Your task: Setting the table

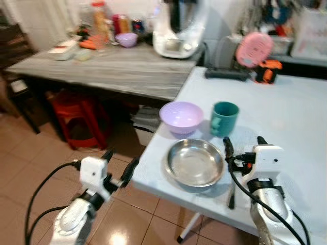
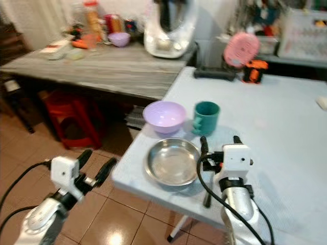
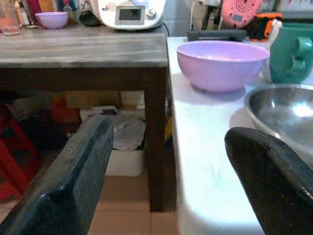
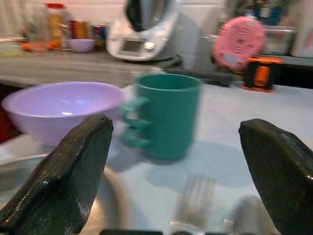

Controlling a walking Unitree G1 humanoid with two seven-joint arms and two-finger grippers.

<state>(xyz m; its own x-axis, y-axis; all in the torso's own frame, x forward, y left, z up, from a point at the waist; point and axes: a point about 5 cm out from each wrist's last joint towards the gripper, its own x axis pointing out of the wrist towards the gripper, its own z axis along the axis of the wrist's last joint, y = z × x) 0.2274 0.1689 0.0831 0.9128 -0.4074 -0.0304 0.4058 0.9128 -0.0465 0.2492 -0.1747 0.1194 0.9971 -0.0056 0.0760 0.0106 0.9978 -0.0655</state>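
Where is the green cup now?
The green cup stands upright on the pale blue table, right of the purple bowl and behind the steel bowl.

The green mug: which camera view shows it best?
The right wrist view shows the green mug best: it stands large and whole in the middle, beside the purple bowl, though a little blurred. Both eye views show it small but sharper, behind the steel bowl. The left wrist view cuts it off at the edge.

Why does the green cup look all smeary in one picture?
In the right wrist view the green cup and the fork before it are motion-blurred; in the left wrist view the purple bowl is sharp; in the left eye view the floor tiles show glare.
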